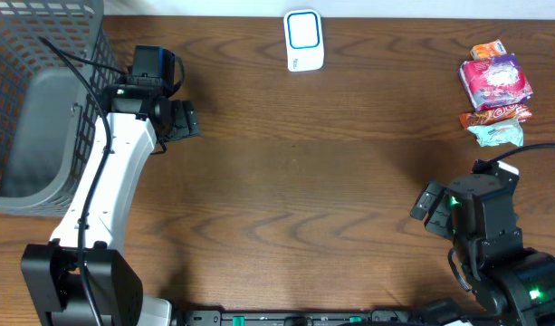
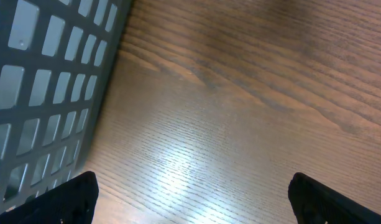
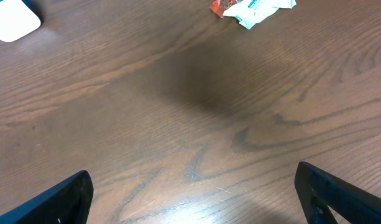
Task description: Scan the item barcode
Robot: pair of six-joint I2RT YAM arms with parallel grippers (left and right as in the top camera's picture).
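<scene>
Snack packets (image 1: 496, 91): lying in a small overlapping heap at the far right of the table (image 1: 304, 190), close to the right arm; no barcode is showing on any face.
Scanner (image 1: 304, 41): white unit with a blue ring, sitting at the far edge, mid-table, loose on the wood.
Right gripper (image 1: 431, 208): released, jaws standing wide, holding nothing, hovering near the heap but not touching it.
Left gripper (image 1: 188, 119): also released and empty, hanging just beside the grey mesh basket (image 1: 5, 54).
Risk, double pick: the packets are overlapping, so closing jaws are likely catching two at once.
Risk, slip: the wrappers are looking glossy and crinkly; a pinch at the edge is probably sliding off.
Risk, wrong face: the barcode side is hidden, so a packet may be getting shown to the scanner blank side first.
Risk, knock: the scanner is looking light; a low pass is liable to be shoving it.
Risk, snag: the left arm is working close to the basket wall and could be catching the mesh.
Surface: dark wood grain, bare, throwing glare under the left wrist.
Room: only a pale strip is showing beyond the far edge; nothing more can be told.
</scene>
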